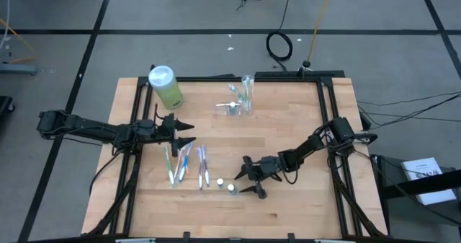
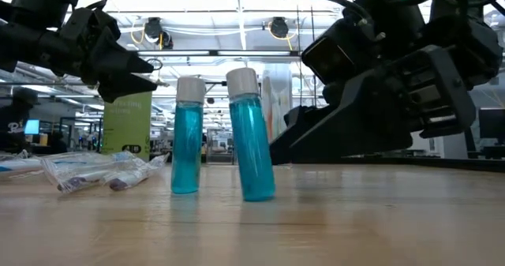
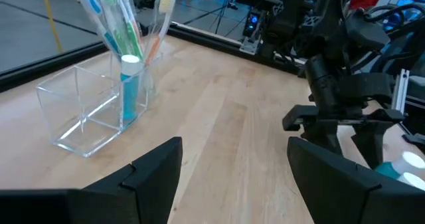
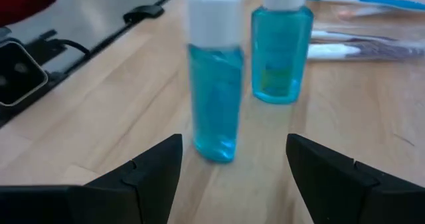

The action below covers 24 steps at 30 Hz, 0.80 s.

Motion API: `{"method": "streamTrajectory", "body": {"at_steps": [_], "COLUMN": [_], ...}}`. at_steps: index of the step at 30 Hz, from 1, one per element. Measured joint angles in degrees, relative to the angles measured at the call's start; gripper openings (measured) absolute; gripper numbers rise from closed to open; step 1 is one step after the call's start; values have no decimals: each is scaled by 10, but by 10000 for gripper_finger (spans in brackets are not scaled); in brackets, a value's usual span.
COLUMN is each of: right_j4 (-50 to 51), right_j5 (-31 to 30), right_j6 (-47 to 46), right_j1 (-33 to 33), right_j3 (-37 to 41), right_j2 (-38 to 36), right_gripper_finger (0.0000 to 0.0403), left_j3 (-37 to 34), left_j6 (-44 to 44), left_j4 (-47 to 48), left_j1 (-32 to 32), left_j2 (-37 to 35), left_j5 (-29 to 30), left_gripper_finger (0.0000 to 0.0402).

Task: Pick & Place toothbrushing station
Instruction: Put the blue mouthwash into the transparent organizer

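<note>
We noted the clear holder point(image 1: 240, 99), with toothbrushes point(image 1: 245, 90) standing in it, near the upper centre of the table point(image 1: 302, 200) in the high view. The left gripper point(image 1: 186, 133) hovered left of centre above loose toothbrushes point(image 1: 184, 164), jaws released, grasping nothing. The right gripper point(image 1: 248, 179) sat lower centre with jaws released, just right of two blue bottles point(image 1: 225, 184).

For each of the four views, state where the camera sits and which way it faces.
High: overhead, straight down; both arms, left gripper, right gripper.
Low: table height, level across two blue bottles; both arms overhead.
Left wrist: past own fingers toward the toothbrushing station.
Right wrist: past own fingers toward the bottles.
Low and right wrist share the bottles.
</note>
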<state>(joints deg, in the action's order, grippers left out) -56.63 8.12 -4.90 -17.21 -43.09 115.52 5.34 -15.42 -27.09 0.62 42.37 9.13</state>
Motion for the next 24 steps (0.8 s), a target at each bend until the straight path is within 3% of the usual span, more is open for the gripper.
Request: {"method": "streamTrajectory", "body": {"at_steps": [24], "right_j4": [3], "right_j5": [-4], "right_j6": [56], "right_j1": [4], "right_j3": [-4], "right_j2": [-1], "right_gripper_finger": [263], "left_j3": [0], "left_j6": [0], "left_j4": [3], "left_j1": [0], "left_j2": [0], "left_j5": [0], "left_gripper_finger": [280]}}
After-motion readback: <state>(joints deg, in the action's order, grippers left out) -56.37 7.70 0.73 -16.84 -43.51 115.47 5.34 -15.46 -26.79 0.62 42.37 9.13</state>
